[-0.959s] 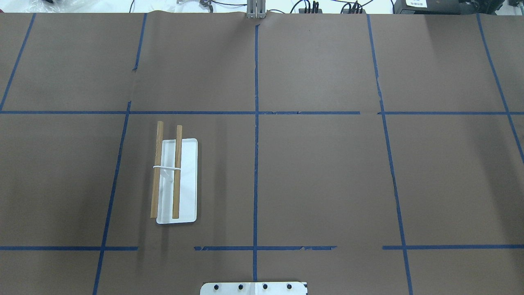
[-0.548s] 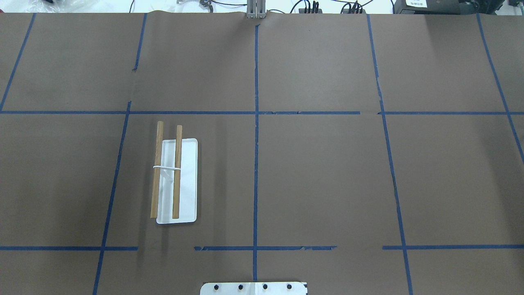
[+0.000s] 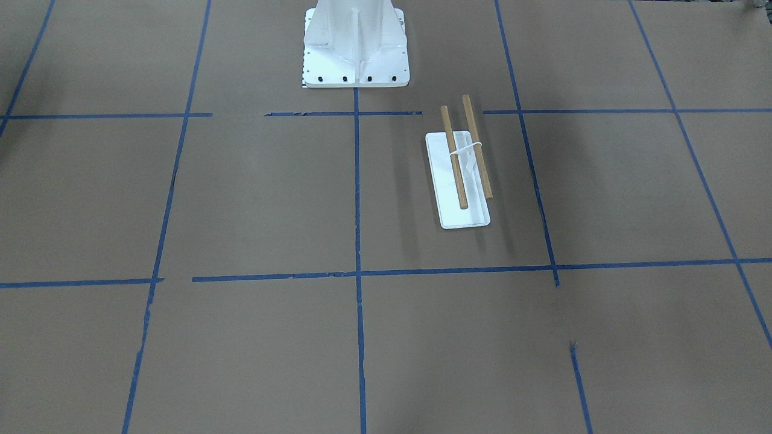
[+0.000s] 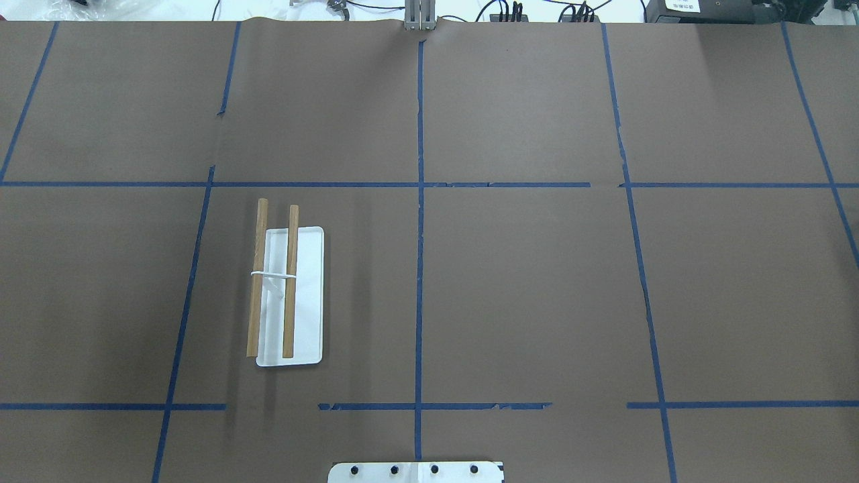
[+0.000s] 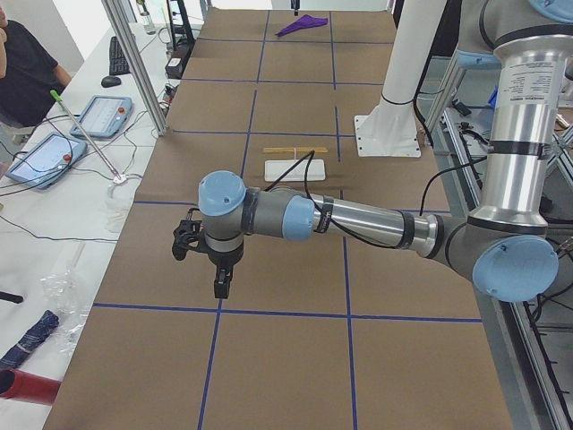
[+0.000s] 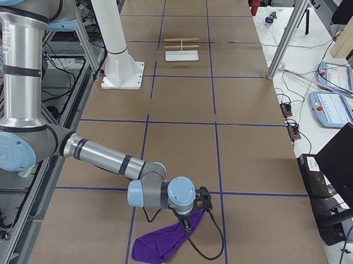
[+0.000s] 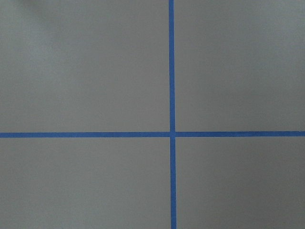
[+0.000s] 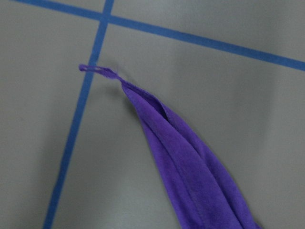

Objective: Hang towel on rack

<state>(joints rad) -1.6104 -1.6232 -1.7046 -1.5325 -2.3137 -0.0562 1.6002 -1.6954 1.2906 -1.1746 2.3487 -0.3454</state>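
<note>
**Two arms out wide, towel far from the rack**

The towel (image 6: 163, 243) lies bunched on the table (image 4: 523, 282) at the end on the robot's right. It is well apart from the rack (image 4: 309, 295), which stands on the robot's left half with both dowels (image 4: 290, 282) bare. The right gripper (image 6: 187, 224) hangs low at the towel's edge, and the cloth lies on the table below it. Its wrist view shows cloth drawn out to the loop tag (image 8: 95, 69) lying on the table. Only a side view shows this gripper, so I cannot tell whether its jaws are apart or clamped on the cloth. The left gripper (image 5: 219, 288) hovers over bare table near the opposite end, and its jaws cannot be read either.

I judge the step in hand to be the pick-up. Next it needs a sure pinch on an edge, a lift until the cloth hangs free, then a long carry toward the rack. A hand-over to the left arm may be needed.
</note>
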